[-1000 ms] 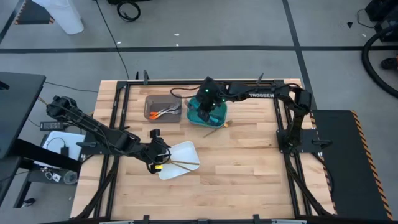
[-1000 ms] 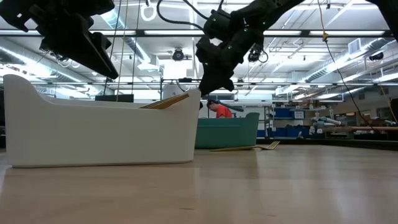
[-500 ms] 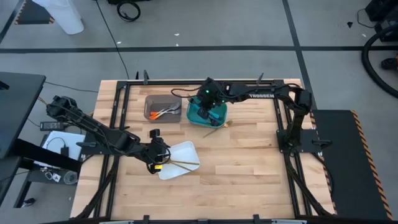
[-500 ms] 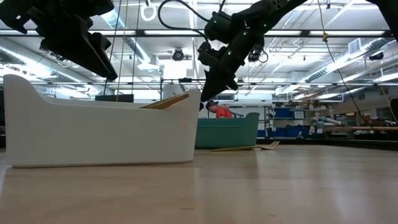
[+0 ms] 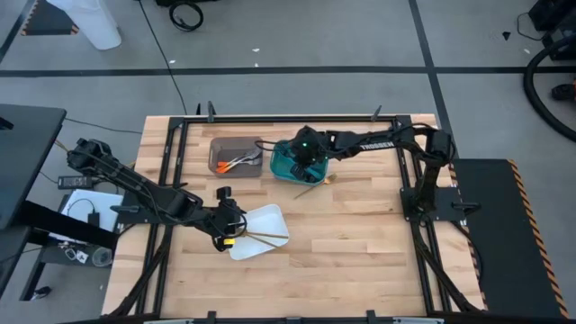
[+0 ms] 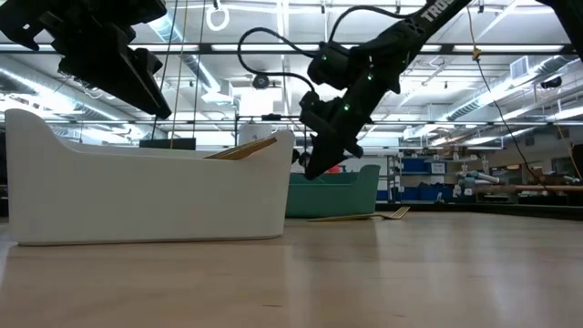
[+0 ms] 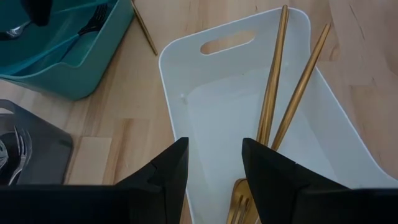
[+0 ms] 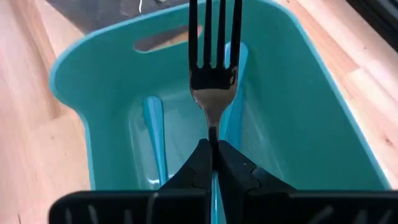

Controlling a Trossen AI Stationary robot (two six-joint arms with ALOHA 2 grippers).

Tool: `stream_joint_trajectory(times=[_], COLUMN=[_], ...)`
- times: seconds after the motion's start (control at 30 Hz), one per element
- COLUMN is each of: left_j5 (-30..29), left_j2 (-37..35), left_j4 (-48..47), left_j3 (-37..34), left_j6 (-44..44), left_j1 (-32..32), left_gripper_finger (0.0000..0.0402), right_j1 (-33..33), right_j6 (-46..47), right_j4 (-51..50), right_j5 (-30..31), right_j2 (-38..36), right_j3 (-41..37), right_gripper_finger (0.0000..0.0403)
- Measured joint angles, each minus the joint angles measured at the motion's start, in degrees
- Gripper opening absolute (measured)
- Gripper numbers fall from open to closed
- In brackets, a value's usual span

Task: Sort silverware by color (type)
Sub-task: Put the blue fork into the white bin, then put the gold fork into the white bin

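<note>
Step in hand: right gripper (image 8: 212, 155), clenched on a teal-handled fork (image 8: 213, 68) above the teal bin (image 8: 74, 68); best lowered tines level before release.

Left gripper (image 7: 214, 163): parted, empty, over the white tray (image 7: 205, 93).

- Table (image 5: 360, 243): pale wood planks.
- Tray: smooth plastic.
- Gold cutlery (image 7: 273, 93): slim, glossy, in tray.

On the bench (image 5: 360, 243), two bins sit side by side at the rear: one (image 5: 236, 155) holding cutlery (image 5: 236, 163), the other (image 5: 300, 166) to its right beneath the right gripper (image 5: 304, 168), a fork (image 8: 213, 68) in its jaws. A tray (image 5: 261, 232) lies nearer the front, two utensils (image 7: 283, 93) inside, the left gripper (image 5: 227, 225) at its left edge.
</note>
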Motion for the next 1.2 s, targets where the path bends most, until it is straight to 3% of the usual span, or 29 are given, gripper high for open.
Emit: stream_joint_trajectory(times=[0.4, 0.93, 1.2], left_j5=[0.0, 0.0, -0.02], left_j2=[0.0, 0.0, 0.0], left_j4=[0.04, 0.04, -0.26], left_j3=[0.0, 0.0, 0.0], left_j6=[-0.41, -0.61, -2.14], left_j1=[-0.02, 0.0, -0.02], left_gripper_finger=[0.016, 0.016, 0.016], right_j1=[-1.27, -2.34, 1.42], right_j6=[2.04, 0.87, -5.86], right_j4=[3.49, 2.65, -0.94], right_j5=[-0.09, -1.61, -4.06], right_j2=[0.0, -0.02, -1.17], right_j3=[-4.13, -2.74, 0.15], right_gripper_finger=[0.002, 0.0116, 0.0124])
